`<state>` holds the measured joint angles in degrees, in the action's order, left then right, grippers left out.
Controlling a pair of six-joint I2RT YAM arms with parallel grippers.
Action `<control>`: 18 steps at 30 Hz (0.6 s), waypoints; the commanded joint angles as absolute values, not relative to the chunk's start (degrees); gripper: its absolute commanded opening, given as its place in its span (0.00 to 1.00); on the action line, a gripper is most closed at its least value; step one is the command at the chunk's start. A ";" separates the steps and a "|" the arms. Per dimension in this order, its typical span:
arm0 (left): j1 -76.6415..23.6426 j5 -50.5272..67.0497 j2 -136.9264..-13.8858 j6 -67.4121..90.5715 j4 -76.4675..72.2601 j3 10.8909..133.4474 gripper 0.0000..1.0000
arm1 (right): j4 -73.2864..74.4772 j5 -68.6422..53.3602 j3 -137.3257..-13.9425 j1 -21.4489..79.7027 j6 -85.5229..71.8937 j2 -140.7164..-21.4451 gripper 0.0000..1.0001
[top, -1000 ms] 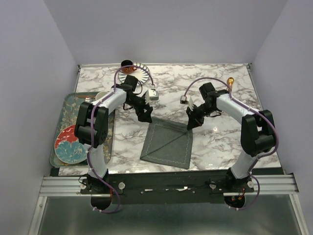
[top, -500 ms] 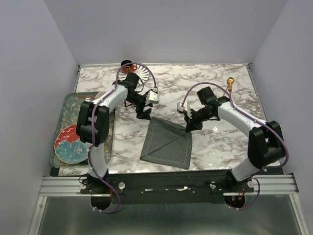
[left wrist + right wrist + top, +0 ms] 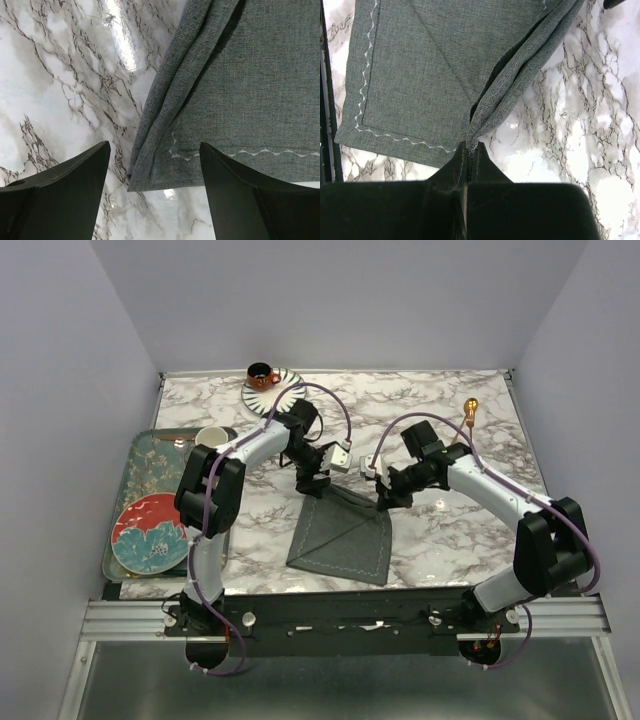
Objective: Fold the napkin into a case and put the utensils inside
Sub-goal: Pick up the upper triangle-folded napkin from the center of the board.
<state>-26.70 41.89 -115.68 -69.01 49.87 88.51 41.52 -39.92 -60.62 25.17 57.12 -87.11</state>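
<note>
Two stages to this job, neither done yet. The napkin lies mid-surface, toward the arms' side. It's mostly flat w/ one diagonal crease across it and isn't a long narrow pouch, so no case is formed. Only one gold utensil is clear to me, at the far R of the surface and well apart from the napkin. The 2nd I can't pick out. My read is that folding is in hand but early, and loading the utensils hasn't begun.

Right pincer is clamped tight on a gathered bit of the napkin's far-R edge. Its wrist view shows the fabric drawn up into a ridge running away from the tips. Left pincer stands wide and holds nothing, w/ its jaws either side of the napkin's far-L corner, where the edge lies doubled over. Can't tell if the tips touch the fabric.

Vs a sec ago:
- Left pincer has swung inward from just outside that far-L corner to right over it, and its jaws have begun to narrow a bit.
- Right pincer has slid a little toward centre, grip unchanged.
- The napkin's far edge, already ridged before, still humps up btwn the two pincers.
- The near half of the napkin hasn't shifted, and the utensil hasn't either.
</note>
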 commanded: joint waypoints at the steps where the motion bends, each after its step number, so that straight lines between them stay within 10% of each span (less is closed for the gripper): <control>1: -26.90 38.58 -117.24 -68.82 50.45 91.14 0.83 | 40.25 -40.17 -59.24 26.19 59.32 -84.29 0.01; 18: -28.56 36.74 -118.39 -74.71 53.61 91.84 0.74 | 39.90 -40.17 -57.75 27.42 61.35 -81.04 0.01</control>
<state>-27.88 37.91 -117.82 -72.44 51.81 91.92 40.97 -39.90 -58.63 26.87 59.70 -82.70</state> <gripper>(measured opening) 0.779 0.025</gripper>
